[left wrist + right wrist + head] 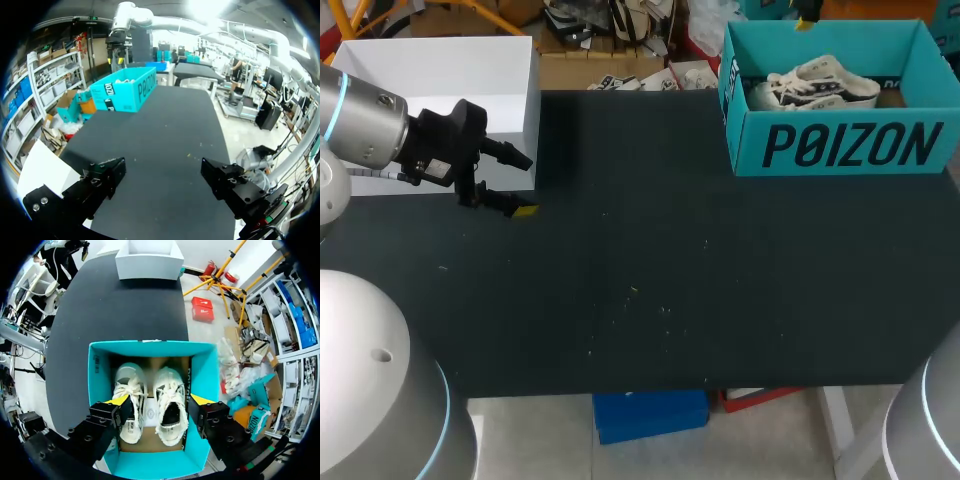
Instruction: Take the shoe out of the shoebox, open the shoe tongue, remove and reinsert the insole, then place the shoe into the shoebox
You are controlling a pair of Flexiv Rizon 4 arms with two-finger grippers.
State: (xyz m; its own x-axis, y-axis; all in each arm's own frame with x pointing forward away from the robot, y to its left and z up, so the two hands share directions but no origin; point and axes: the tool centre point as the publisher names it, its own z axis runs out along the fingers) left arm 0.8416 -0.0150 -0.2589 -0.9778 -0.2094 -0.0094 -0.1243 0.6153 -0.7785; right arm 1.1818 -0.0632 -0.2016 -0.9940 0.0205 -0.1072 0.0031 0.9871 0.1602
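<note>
The right pincer (pixel 161 401) hangs directly over the open teal shoebox (pixel 202 365). Its 2 yellow-tipped fingers (pixel 117 401) are spread wide apart, with nothing between them. Under it, 2 white lace-up shoes lie side by side on the brown floor of the box, laces up and toes pointing ahead of the pincer. The first shoe (pixel 127 387) lies partly under 1 finger. The second shoe (pixel 170 390) lies under the gap, nearer the other finger. I cannot tell how far above the shoes the fingertips are, but neither finger is seen touching a shoe or a wall of the box. Ahead of this pincer, past the shoebox, the black table (pixel 125 310) runs on to a white box (pixel 148 264) at its far end.

The left pincer (pixel 525 185) is well apart from the shoebox, some way above the table beside that white box. Its 2 fingers are also apart and grip nothing. In its own wrist view the 2 black fingers (pixel 107 175) stand wide open over bare black tabletop, with the white box just beside 1 of them. The shoebox stands far ahead of this pincer, at the other end of the table, and the right arm (pixel 125 17) comes down from above it.
</note>
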